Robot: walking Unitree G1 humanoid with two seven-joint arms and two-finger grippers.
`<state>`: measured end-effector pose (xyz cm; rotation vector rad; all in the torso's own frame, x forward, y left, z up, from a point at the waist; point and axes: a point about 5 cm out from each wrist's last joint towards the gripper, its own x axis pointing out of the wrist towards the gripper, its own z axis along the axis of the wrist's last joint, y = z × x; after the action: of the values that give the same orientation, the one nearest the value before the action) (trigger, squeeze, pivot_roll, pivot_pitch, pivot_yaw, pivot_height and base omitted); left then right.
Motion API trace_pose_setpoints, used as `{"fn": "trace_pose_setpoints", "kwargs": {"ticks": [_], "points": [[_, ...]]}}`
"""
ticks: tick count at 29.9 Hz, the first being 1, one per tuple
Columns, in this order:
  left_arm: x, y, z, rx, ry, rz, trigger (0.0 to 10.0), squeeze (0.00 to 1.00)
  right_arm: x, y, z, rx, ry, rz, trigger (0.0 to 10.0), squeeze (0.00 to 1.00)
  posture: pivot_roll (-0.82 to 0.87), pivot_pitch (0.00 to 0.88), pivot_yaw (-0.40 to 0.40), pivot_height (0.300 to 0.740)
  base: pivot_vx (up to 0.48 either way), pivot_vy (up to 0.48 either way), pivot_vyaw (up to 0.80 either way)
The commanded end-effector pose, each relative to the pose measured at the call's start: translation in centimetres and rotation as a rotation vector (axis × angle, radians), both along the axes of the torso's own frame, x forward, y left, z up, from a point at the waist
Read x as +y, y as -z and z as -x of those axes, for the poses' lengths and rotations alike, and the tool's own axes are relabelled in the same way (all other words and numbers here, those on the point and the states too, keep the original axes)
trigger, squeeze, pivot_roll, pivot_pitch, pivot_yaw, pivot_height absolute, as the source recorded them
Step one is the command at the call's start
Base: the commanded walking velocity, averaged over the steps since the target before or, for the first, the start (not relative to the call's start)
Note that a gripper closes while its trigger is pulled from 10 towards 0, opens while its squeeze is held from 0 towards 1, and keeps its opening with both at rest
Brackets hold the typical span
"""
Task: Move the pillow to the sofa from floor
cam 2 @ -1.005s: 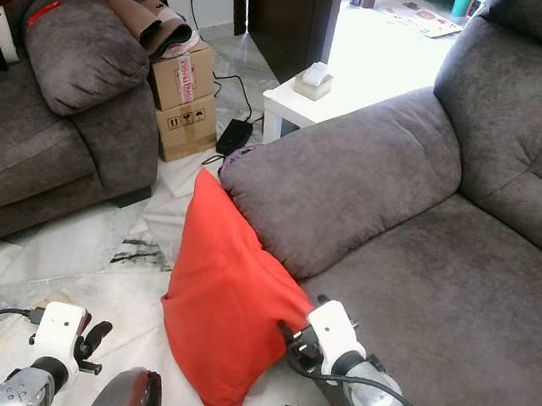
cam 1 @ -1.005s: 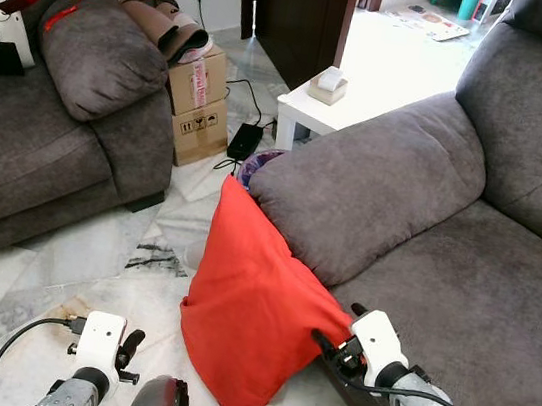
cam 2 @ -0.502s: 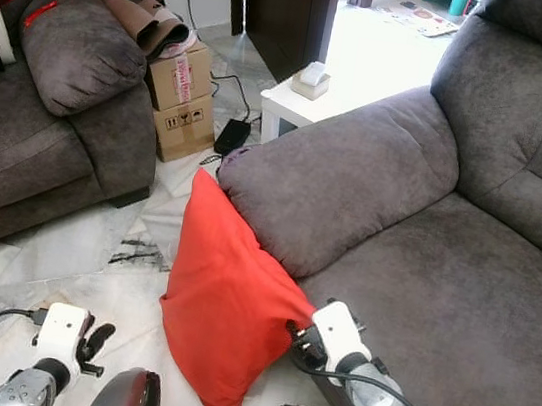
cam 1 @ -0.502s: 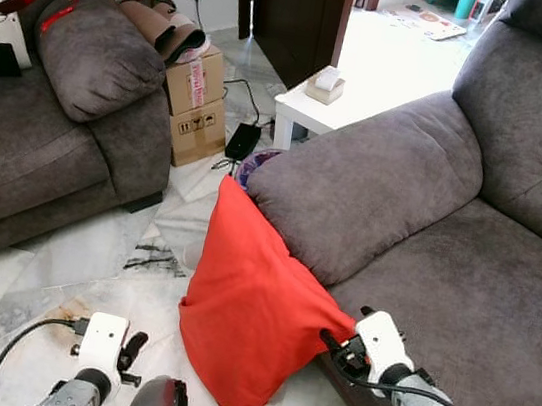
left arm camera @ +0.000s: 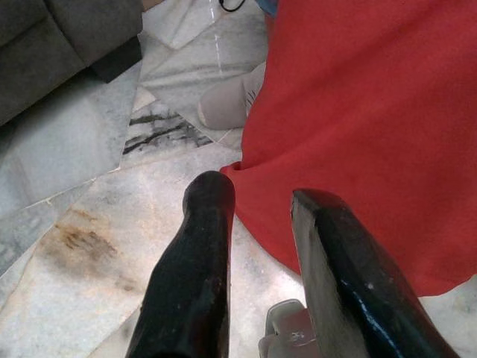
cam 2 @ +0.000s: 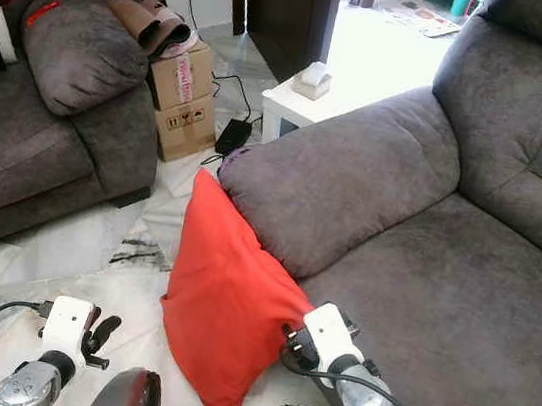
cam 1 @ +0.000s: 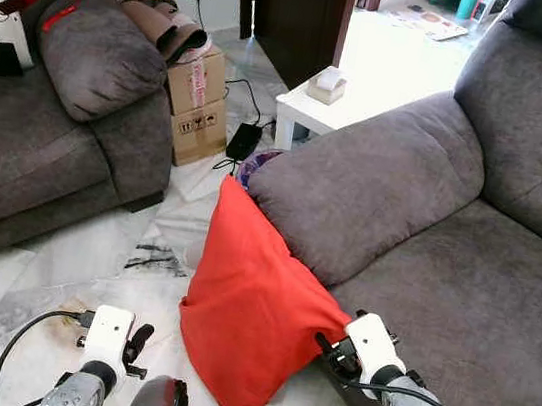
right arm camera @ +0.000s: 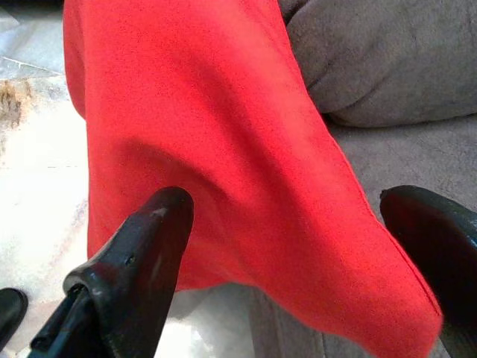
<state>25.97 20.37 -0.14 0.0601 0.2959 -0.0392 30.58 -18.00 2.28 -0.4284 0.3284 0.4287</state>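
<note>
A red pillow (cam 1: 246, 311) stands on the marble floor, leaning against the armrest of the grey sofa (cam 1: 461, 290). My right gripper (cam 1: 328, 346) is at the pillow's right-hand corner, by the sofa's front edge. In the right wrist view it (right arm camera: 291, 205) is open, and the red pillow (right arm camera: 223, 149) fills the wide gap between its fingers (right arm camera: 153, 239). My left gripper (cam 1: 139, 342) hangs low over the floor, left of the pillow. It (left arm camera: 261, 198) is open, with its tips just short of the pillow's left-hand corner.
A second grey sofa (cam 1: 49, 131) stands to the left. Behind the pillow are cardboard boxes (cam 1: 199, 102), a black power adapter with cables (cam 1: 245, 139) and a white side table (cam 1: 356, 104). A beige object (left arm camera: 223, 108) lies on the floor beside the pillow. My feet (cam 1: 157, 404) show at the bottom.
My right gripper has edged left, closer onto the pillow's corner. The left gripper has shifted a little right towards the pillow. The pillow has stayed where it was.
</note>
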Motion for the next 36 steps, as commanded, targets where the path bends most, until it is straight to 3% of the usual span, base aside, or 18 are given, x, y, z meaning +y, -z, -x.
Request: {"fn": "trace_pose_setpoints", "kwargs": {"ticks": [1,14,36], "points": [[0.2,0.4,0.4,0.020,-0.004,-0.002,10.0,0.00,0.4,0.2,0.2,0.001,-0.002,-0.023,0.0,0.00,0.04,0.153,0.058,0.596,0.000,0.000,0.00],[0.0,0.2,0.3,0.009,0.003,0.002,10.0,0.00,1.0,0.1,0.2,-0.016,-0.002,-0.067,0.0,0.00,0.05,0.170,0.051,0.596,0.000,0.000,0.00],[-0.2,0.0,0.2,0.006,0.014,-0.001,10.0,0.00,1.9,0.6,0.5,0.009,-0.051,-0.040,0.0,0.00,0.06,0.172,0.049,0.596,0.000,0.000,0.00]]}}
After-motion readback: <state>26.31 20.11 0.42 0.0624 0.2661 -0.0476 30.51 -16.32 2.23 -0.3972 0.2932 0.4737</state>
